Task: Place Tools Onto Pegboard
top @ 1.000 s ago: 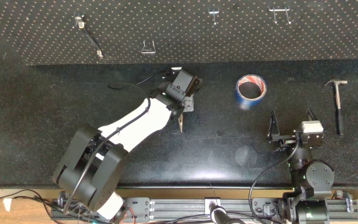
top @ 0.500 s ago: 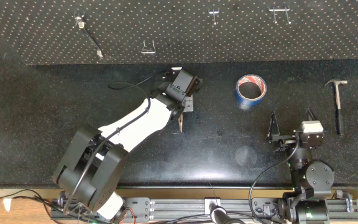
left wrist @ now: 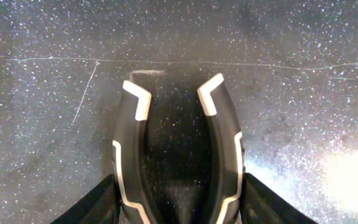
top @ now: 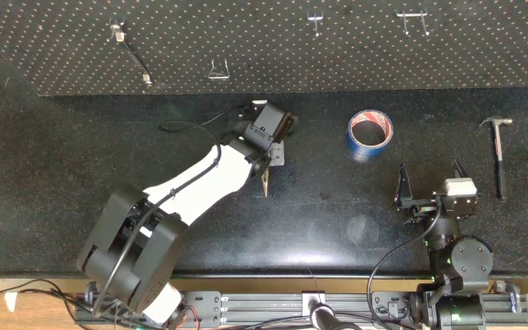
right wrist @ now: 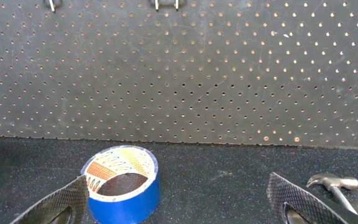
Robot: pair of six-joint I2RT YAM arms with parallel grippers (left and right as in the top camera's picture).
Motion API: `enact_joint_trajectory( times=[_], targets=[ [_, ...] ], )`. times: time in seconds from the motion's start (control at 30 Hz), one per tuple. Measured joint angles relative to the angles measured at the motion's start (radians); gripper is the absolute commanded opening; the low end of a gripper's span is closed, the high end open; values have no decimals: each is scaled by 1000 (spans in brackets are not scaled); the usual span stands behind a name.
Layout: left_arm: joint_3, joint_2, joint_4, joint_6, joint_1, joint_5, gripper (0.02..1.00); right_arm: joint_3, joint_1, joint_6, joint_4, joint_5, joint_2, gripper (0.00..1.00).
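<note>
My left gripper (top: 267, 163) is near the table's middle, shut on a pair of pliers (top: 265, 183). The black handles with pale trim (left wrist: 131, 155) stick out ahead between my left gripper's (left wrist: 178, 214) fingers, low over the speckled black tabletop. Open and holding nothing, my right gripper (top: 429, 186) sits near the front right. A blue tape roll (top: 370, 134) lies just beyond it, and the tape roll (right wrist: 122, 188) is slightly to one side of the right gripper (right wrist: 182, 218). A hammer (top: 497, 158) lies at the far right; its head (right wrist: 333, 183) is visible. The pegboard (top: 264, 41) stands along the back.
Metal hooks (top: 315, 20) (top: 413, 20) (top: 217, 70) hang on the pegboard, and a dark cord-like item (top: 134, 55) hangs at its upper left. Two hooks (right wrist: 165, 5) sit high on the pegboard (right wrist: 179, 81). The black table (top: 62, 156) stretches bare to the left.
</note>
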Motion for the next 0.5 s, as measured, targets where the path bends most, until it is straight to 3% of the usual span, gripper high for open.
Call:
enact_joint_trajectory(
  times=[0.37,0.5],
  targets=[
    [-2,-677,-241,0,7,17,27,0,0,0,0,0,0,934],
    [-6,-770,-166,136,124,-10,27,0,0,0,0,0,0,934]
  ],
)
